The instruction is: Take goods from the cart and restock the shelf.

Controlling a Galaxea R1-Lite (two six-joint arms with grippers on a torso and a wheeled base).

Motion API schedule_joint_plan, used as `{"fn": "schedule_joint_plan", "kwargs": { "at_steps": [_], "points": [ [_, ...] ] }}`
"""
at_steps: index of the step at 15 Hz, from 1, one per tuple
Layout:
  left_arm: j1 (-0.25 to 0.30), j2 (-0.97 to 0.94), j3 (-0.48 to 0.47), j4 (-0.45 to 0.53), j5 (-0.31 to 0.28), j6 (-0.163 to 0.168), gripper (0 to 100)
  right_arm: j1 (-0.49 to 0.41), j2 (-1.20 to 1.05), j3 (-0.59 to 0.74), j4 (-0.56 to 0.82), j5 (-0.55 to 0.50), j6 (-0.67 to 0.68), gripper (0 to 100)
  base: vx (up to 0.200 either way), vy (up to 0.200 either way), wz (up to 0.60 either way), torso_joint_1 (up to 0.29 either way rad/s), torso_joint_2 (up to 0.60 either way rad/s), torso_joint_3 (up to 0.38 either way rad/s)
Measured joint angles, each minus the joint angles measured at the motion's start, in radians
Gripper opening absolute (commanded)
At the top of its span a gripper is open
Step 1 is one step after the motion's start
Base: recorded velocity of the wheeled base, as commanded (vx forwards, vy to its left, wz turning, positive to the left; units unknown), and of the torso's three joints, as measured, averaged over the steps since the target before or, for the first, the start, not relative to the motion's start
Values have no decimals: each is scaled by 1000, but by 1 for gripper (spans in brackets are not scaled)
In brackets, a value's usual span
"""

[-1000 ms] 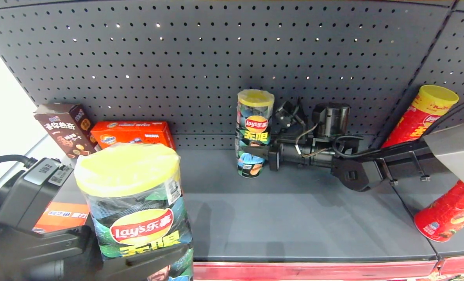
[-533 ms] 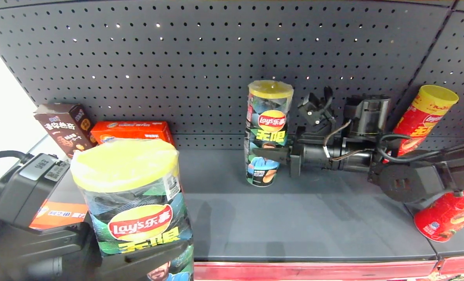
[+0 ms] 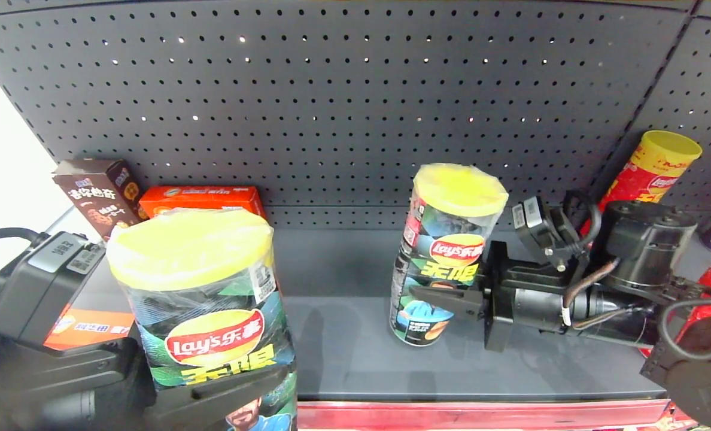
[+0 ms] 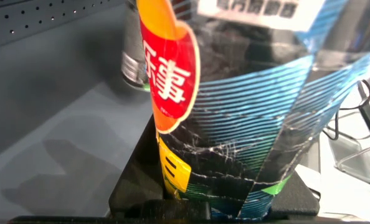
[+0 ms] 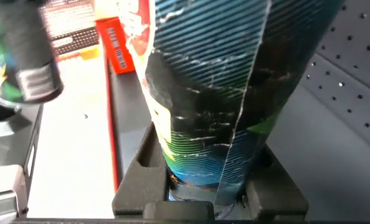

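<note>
Right chip canister (image 3: 445, 257) leans slightly over the shelf (image 3: 343, 347) at 4 o'clock in the head view, clamped low by the right gripper (image 3: 436, 293). The far finger is hidden behind the tube, and whether the base touches the shelf is unclear. Left chip canister (image 3: 203, 299), at 8 o'clock, is held tight in the left gripper (image 3: 224, 389), its base cut off. Since a second ago the right one has come forward from the back panel. The right arm lies level, entering from 4 o'clock.
</note>
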Motion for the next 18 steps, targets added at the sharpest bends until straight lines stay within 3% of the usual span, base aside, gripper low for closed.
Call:
{"fn": "schedule_joint_plan", "kwargs": {
  "at_steps": [4,18],
  "points": [
    [1,0,0,1,2,-1,0,7,33,90,-101,5,-1,0,0,0,0,0,0,0],
    [21,0,12,0,0,0,0,-5,92,127,-132,31,-3,0,0,0,0,0,0,0]
  ]
}}
